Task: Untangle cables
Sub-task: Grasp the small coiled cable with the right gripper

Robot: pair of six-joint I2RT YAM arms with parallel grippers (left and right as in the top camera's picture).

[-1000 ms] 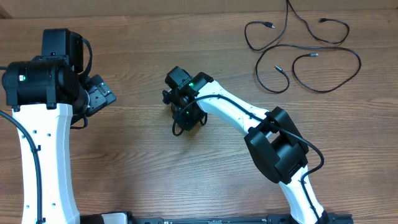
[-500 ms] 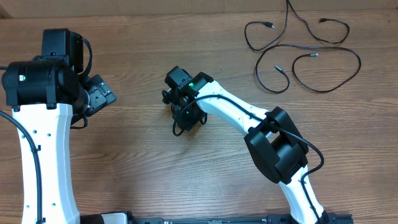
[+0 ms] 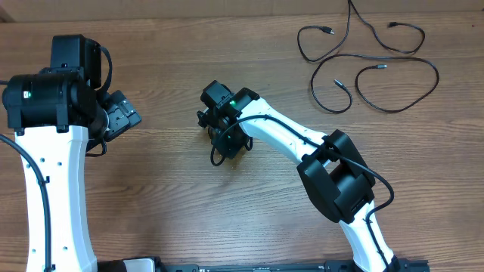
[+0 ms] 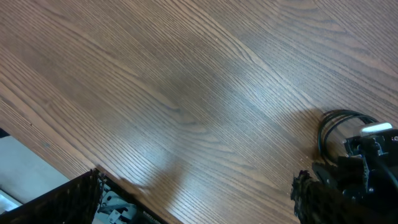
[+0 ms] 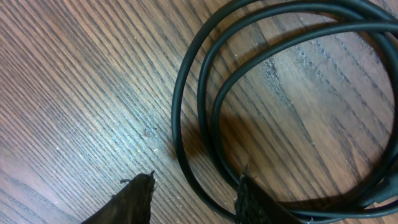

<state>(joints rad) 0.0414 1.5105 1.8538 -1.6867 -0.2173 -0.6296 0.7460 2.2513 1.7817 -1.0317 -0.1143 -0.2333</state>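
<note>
Several thin black cables [image 3: 299,41] lie spread in loose loops at the far right of the table. One more black cable [image 3: 219,157] is coiled in a small bundle at the table's middle. My right gripper [image 3: 227,145] points down over that bundle. In the right wrist view the coil's loops [image 5: 176,115] lie on the wood, and one strand runs between the tips of my right gripper [image 5: 196,196], which stand apart and do not pinch it. My left gripper [image 3: 121,113] hovers at the left, wide open with nothing in it, and in its own view my left gripper [image 4: 196,205] has only bare wood between its fingers.
The left wrist view shows the table's near-left edge [image 4: 43,146] with floor below it. The right arm's white links [image 3: 287,136] stretch from the front right toward the middle. Bare wood lies between the two arms.
</note>
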